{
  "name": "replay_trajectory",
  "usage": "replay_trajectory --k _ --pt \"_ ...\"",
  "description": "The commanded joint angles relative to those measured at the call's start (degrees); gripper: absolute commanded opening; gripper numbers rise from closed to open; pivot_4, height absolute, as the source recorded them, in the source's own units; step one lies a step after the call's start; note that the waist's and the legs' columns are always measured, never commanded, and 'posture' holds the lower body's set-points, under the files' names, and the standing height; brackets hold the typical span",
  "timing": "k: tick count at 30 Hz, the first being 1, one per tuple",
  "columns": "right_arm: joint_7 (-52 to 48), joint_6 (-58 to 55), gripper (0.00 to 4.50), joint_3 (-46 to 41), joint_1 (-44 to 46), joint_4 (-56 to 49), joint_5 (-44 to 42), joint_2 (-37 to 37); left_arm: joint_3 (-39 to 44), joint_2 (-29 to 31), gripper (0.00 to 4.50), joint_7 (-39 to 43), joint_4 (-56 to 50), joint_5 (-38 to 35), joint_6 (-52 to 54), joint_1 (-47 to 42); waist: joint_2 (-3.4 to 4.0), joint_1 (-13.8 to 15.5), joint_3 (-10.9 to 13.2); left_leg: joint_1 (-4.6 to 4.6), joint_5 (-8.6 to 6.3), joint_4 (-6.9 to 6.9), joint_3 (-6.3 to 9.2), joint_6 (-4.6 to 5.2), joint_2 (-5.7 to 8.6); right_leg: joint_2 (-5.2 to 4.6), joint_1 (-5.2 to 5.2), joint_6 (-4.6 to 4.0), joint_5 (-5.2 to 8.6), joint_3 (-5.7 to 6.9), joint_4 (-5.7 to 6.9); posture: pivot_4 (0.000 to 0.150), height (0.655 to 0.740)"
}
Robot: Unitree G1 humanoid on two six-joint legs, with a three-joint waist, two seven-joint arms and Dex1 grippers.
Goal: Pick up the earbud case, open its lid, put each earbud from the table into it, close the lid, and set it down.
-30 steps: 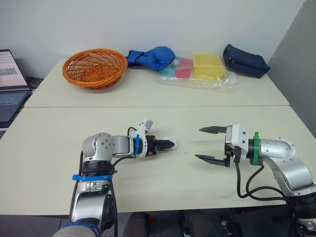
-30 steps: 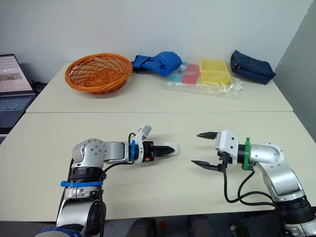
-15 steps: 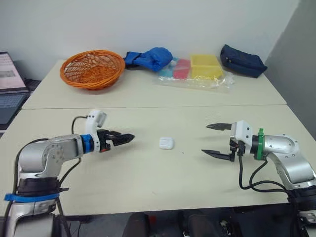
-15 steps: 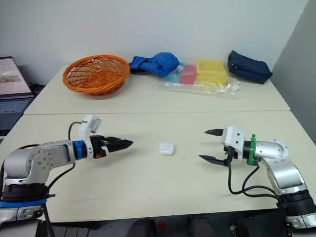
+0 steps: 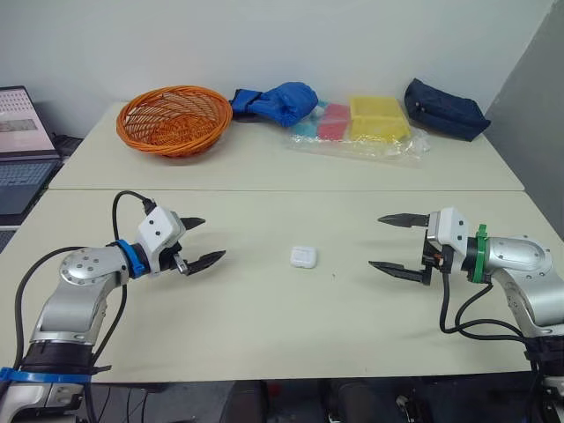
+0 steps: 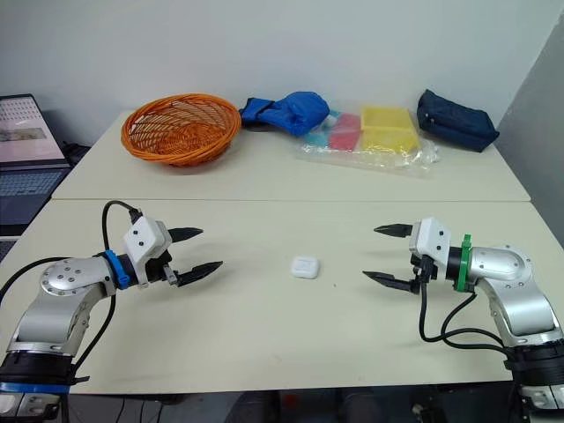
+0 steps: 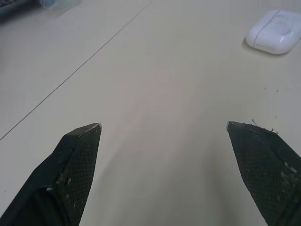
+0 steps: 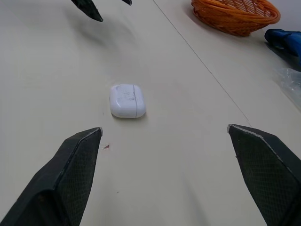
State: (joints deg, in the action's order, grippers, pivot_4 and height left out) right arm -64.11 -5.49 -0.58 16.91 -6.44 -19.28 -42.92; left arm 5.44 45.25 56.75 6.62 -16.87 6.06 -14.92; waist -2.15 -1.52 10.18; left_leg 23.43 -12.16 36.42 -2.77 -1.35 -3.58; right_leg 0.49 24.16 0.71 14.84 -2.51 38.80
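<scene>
The pale table (image 5: 264, 330) is made of two tops pushed together. On the far top sit an orange basket (image 5: 172, 119), a clear plastic bag (image 5: 357, 132) of yellow, red and blue boxes, a blue cloth bundle (image 5: 273, 100) and a dark blue pouch (image 5: 443, 107). A laptop (image 5: 22, 145) stands beyond the table's left end. On the near top, the left gripper (image 5: 214, 238) hangs just above the surface, fingers spread wide and empty. The right gripper (image 5: 375, 241) faces it, fingers likewise spread and empty. Roughly midway between them, touching neither, the white earbud case (image 5: 303, 256) lies flat with its lid down. A tiny reddish speck (image 8: 106, 146) lies just beside it
</scene>
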Motion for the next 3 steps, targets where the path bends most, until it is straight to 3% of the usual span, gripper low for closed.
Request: replay_trajectory --k 1,3 --pt "-0.17 0.21 4.50 -1.18 0.74 -0.94 -0.85 -0.35 1.05 0.20 4.46 0.54 -1.39 -0.91 0.55 -1.32 0.00 -0.03 0.00 0.00 0.00 0.00 -0.01 0.00 0.01 0.02 0.00 0.01 -0.01 0.00 0.00 0.150 0.7400" --pt "-0.31 0.31 4.50 -1.21 0.77 -0.87 -0.79 -0.47 0.70 0.65 4.46 1.77 -1.72 -1.44 2.00 -1.59 0.00 -0.04 0.00 -0.02 0.00 0.00 -0.01 0.00 0.01 0.06 0.00 0.01 -0.01 -0.01 0.02 0.150 0.7400"
